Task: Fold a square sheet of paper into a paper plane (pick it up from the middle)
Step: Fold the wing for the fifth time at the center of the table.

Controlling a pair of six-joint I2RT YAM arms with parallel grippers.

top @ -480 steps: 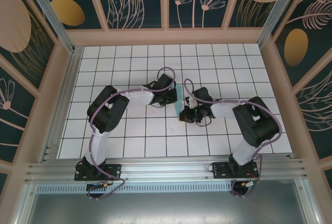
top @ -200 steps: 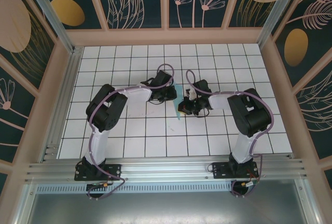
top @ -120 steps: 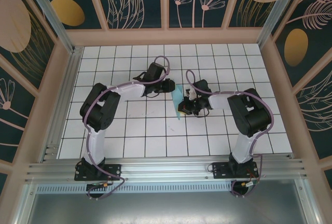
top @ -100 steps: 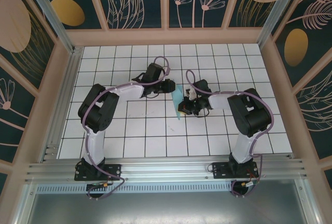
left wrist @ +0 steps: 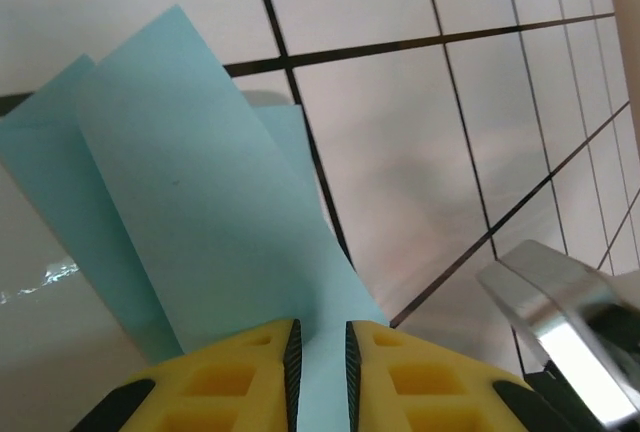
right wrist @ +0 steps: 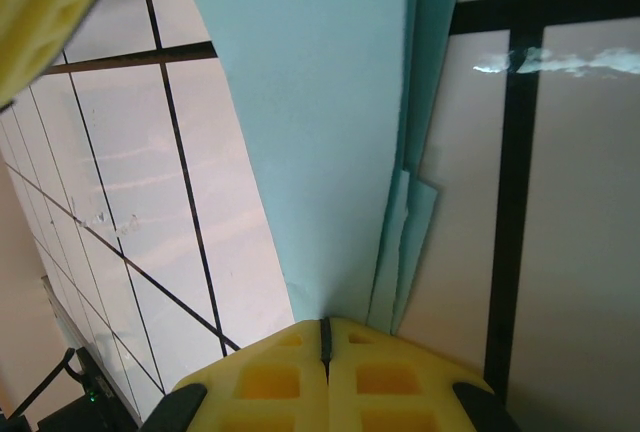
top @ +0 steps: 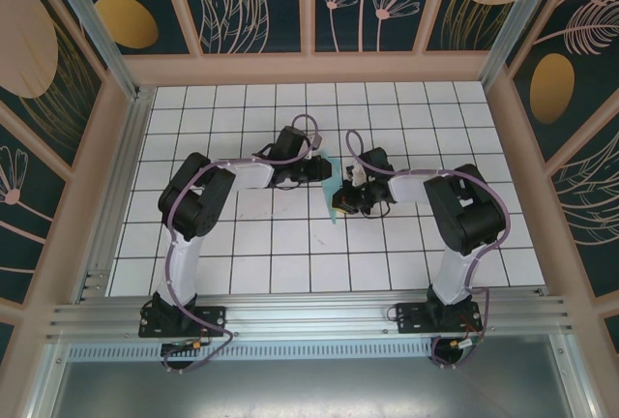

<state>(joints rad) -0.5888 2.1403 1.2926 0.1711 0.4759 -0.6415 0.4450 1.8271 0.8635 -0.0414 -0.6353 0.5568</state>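
The square sheet of paper (top: 335, 184) is light teal and folded into a long strip of several layers, held just above the tiles at mid-table. My right gripper (top: 344, 201) is shut on its near end, and in the right wrist view the layers (right wrist: 310, 132) fan out from the closed yellow pads (right wrist: 324, 324). My left gripper (top: 322, 169) is at the strip's far-left side. In the left wrist view its jaws (left wrist: 319, 330) stand a little apart, with a paper flap (left wrist: 190, 202) lying beyond the gap and nothing pinched.
White tiles with dark grid lines (top: 290, 234) cover the floor, boxed in by wooden walls (top: 309, 68). A shiny metal part (left wrist: 560, 312) juts in at the left wrist view's lower right. A yellow finger of the left gripper (right wrist: 50, 2) shows at the right wrist view's top left.
The left gripper pulled back from the paper toward the far left, then returned to its edge with jaws slightly parted. The right gripper kept its hold and moved slightly toward the far side.
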